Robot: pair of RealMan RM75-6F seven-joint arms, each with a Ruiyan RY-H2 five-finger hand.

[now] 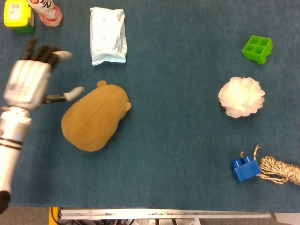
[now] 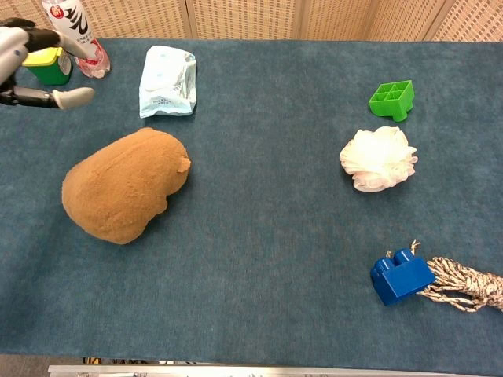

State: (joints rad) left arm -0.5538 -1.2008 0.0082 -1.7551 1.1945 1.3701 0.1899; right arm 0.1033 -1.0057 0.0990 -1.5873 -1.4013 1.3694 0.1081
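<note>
Fingers [image 1: 47, 54] of left hand [image 1: 29, 82] spread, empty, beside brown plush [image 1: 96, 117].

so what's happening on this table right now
The left robot hand is up off the blue table, fingers spread and holding nothing, to the left of a brown plush that lies flat by itself. A wipes pack sits behind the plush. Far right, untouched: a green tray, a white pouf, a blue brick and rope. The right hand isn't visible.
</note>
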